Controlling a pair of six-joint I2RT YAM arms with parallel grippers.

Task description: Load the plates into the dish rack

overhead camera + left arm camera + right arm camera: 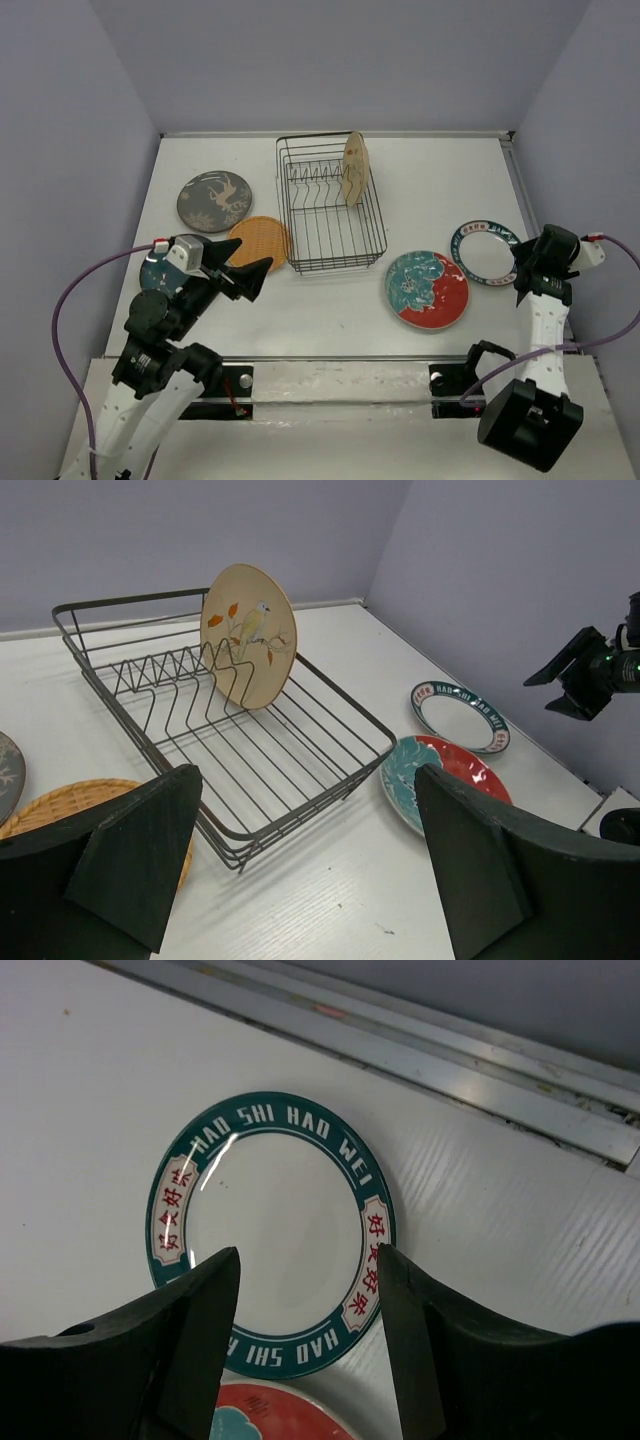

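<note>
Top external view shows all six plates. The tan plate [354, 168] stands upright in the far right part of the black wire dish rack [330, 235]. The grey plate [214, 200], orange plate [262, 243] and dark teal plate [153, 272] lie flat to its left, and the floral plate [427, 290] and teal-rimmed plate [484, 252] lie to its right on the white bench [440, 180]. Only the left wrist view shows the tan plate's bird and leaves, between the wide-spread, empty left fingers [150, 850]. The right wrist view reads "HAO SHI HAO WEI" on the teal rim, with the right fingers [200, 1310] parted and empty. Lilac-grey walls [330, 60] enclose the bench.

Overhead from behind, wrist views low, sharing teal-rimmed plate [272, 1232]
</note>
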